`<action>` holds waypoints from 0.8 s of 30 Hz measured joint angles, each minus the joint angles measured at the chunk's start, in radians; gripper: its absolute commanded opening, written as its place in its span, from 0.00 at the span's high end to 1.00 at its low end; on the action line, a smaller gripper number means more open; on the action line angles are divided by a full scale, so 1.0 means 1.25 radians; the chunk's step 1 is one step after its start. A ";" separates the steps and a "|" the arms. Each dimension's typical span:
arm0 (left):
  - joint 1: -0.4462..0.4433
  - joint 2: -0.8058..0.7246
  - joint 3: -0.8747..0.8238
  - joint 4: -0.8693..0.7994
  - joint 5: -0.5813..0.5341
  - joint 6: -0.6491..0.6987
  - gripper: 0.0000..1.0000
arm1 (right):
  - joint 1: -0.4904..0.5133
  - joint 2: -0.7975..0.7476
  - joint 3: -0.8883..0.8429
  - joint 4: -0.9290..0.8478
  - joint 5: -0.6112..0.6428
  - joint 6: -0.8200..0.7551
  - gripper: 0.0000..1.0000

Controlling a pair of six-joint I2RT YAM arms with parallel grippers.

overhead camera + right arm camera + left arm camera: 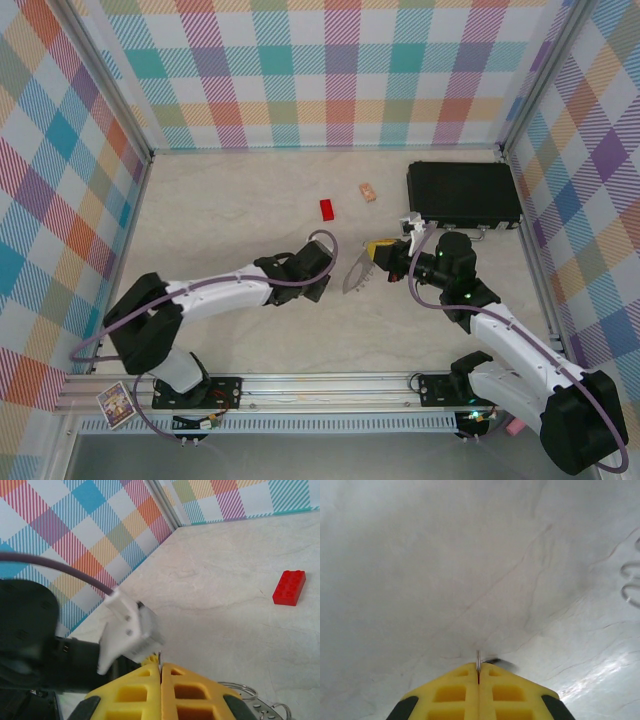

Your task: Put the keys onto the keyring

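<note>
Left gripper (478, 674): yellow fingers pressed flat together, no gap. A thin metal sliver (478, 660) stands in the seam at the tips. Can't tell if it is ring edge or key blade. A small dark blur (496, 662) sits on the table at 3 o'clock of the tips, just beside them. Can't tell whether it is the key.

Right gripper (161, 672): also fully closed, with the same kind of thin sliver in the seam. What it is, can't tell. The left arm's white and black wrist housing (127, 630) is close at its 9 o'clock.

The keyring (357, 272) is between the two grippers in the top view, just past 3 o'clock of frame centre. It reads as a narrow grey leaf shape, so it looks tilted. Its upper end meets the right gripper's yellow tips at 1 o'clock. Its lower end is next to the left gripper at 8 o'clock. The wire loops (240, 687) show at 4 o'clock of the right fingers. Two more loops show at 3 o'clock in the left wrist view, well apart from the tips.

Farther out on the pale marbled table (230, 210):
- red block (328, 209), 11 o'clock of the ring, lying flat
- tan block (368, 191), 12 o'clock, a bit farther
- black case (463, 193), 2 o'clock, by the right wall

Plaid walls (320, 70) stand on three sides.
</note>
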 measured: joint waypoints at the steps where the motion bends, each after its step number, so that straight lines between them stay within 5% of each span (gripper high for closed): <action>1: 0.000 -0.019 -0.005 0.015 -0.005 0.007 1.00 | 0.000 0.000 0.000 0.000 0.000 0.000 1.00; 10: 0.021 -0.131 -0.077 0.196 0.031 0.087 1.00 | 0.000 0.000 0.010 -0.014 -0.009 -0.010 1.00; 24: 0.133 -0.283 -0.273 0.577 0.364 0.123 1.00 | 0.008 0.069 0.121 -0.064 -0.099 -0.073 1.00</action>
